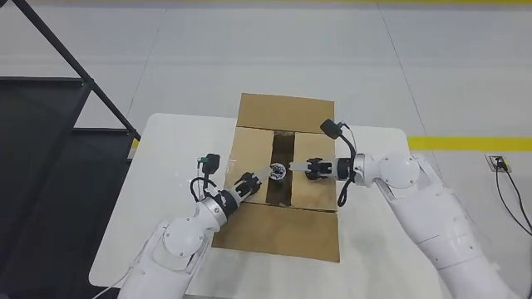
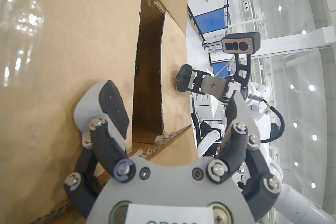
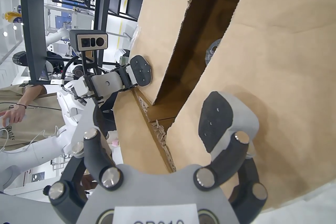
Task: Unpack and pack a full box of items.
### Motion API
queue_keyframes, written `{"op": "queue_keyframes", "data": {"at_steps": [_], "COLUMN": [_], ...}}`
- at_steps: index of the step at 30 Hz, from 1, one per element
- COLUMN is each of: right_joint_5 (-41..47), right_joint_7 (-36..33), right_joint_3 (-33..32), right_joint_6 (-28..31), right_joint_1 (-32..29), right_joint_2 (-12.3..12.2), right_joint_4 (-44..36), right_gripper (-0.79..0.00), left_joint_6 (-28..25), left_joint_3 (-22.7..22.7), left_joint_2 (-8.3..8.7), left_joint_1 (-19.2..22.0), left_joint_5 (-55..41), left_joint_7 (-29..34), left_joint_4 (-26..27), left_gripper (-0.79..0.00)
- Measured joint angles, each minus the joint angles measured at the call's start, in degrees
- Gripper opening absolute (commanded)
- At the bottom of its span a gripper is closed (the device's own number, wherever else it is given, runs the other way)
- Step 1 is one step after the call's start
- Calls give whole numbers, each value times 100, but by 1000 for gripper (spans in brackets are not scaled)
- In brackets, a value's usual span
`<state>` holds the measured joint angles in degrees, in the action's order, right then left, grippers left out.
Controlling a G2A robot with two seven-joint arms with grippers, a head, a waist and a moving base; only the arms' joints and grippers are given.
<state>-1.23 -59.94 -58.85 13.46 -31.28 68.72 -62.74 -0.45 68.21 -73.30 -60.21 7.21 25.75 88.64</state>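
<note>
Top view: box (image 1: 283, 112) on tabletop (image 1: 158, 191), flaps (image 1: 249, 154) half parted. Left pincer (image 1: 247, 184) and right pincer (image 1: 313, 168) — both spread — flank gap. Nothing clamped, so you risk flap springing shut, box sliding.

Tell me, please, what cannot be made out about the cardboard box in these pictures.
Box contents, top view: the cardboard box has flaps covering all but a narrow gap.
Round grey item, right wrist view: a flap hides half; unidentifiable.
Gap interior, left wrist view: too dark.
Whitish thing inside the box, top view: too small to name.
</note>
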Motion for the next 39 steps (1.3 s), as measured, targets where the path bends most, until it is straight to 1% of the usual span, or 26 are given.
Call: {"op": "queue_keyframes", "data": {"at_steps": [3,6,12,15,19,20,22,23,26,33,36,39], "right_joint_5": [60,151,449,549,572,545,536,537,539,569,712,557], "right_joint_7": [-5,-38,-81,37,363,418,425,420,416,505,849,1300], "right_joint_3": [-9,-62,-337,-483,-667,-701,-709,-706,-704,-678,-560,-375], "right_joint_6": [13,75,186,136,-140,-244,-259,-247,-239,-280,-302,-185], "right_joint_1": [13,-2,-87,-124,-157,-167,-171,-171,-170,-186,-17,325], "right_joint_2": [1,-13,-81,-112,-147,-156,-158,-158,-157,-143,-70,27], "right_joint_4": [-6,-79,-330,-453,-570,-597,-604,-603,-601,-543,-159,433], "right_gripper": [0,0,0,0,0,0,0,0,0,0,0,0], "left_joint_6": [-58,-146,-278,-355,-532,-587,-656,-694,-770,-768,-761,-673], "left_joint_3": [13,83,379,593,1014,1179,1467,1690,2176,2107,2101,2079], "left_joint_2": [-4,6,61,93,157,181,223,255,319,316,316,322], "left_joint_1": [14,-31,-249,-383,-586,-669,-820,-936,-1168,-1156,-1162,-1185], "left_joint_5": [-53,-110,-262,-451,-674,-734,-851,-906,-774,-779,-791,-862], "left_joint_7": [0,19,139,232,385,432,538,624,793,783,784,818], "left_joint_4": [-8,124,586,854,1209,1313,1453,1530,1615,1611,1611,1584], "left_gripper": [0,0,0,0,0,0,0,0,0,0,0,0]}}
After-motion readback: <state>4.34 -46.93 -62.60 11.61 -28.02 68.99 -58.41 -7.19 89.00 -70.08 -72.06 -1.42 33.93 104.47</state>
